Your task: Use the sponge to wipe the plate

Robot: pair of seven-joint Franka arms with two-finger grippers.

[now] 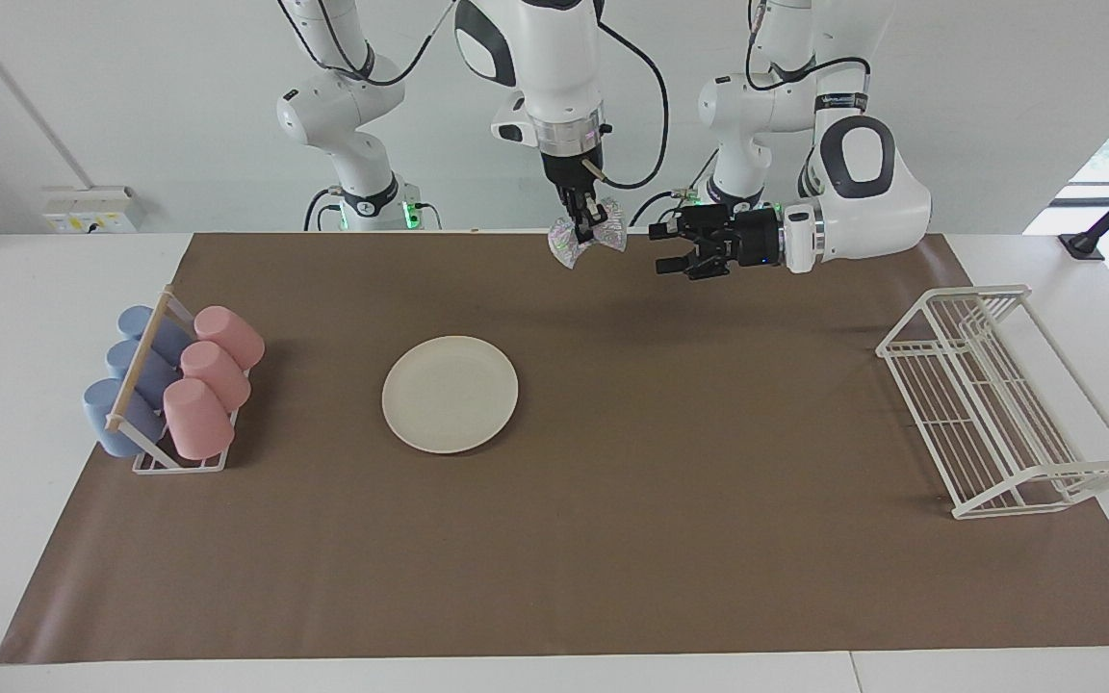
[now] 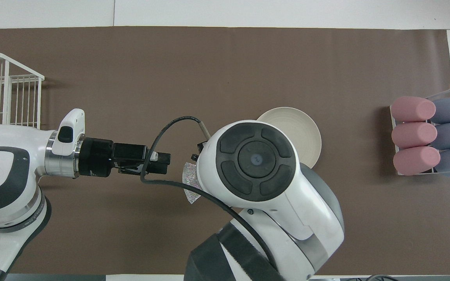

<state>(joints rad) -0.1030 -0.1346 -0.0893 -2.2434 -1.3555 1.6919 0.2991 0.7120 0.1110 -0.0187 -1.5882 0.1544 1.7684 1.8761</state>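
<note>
- right fingers (image 1: 585, 219): pinching sponge (image 1: 589, 238), raised over the counter (image 1: 670, 539).
- left fingers (image 1: 675, 248): spread, moving toward it.
- plate (image 1: 450, 394): unwiped; next, pass sponge to left fingers.

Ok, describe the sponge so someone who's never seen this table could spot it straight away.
Start at the brown mat and look up above its edge nearest the robots. There the right claw hangs, pinching the sponge. It is the only silvery, crinkled wad in the scene, unlike the smooth cream plate on the mat.
</note>
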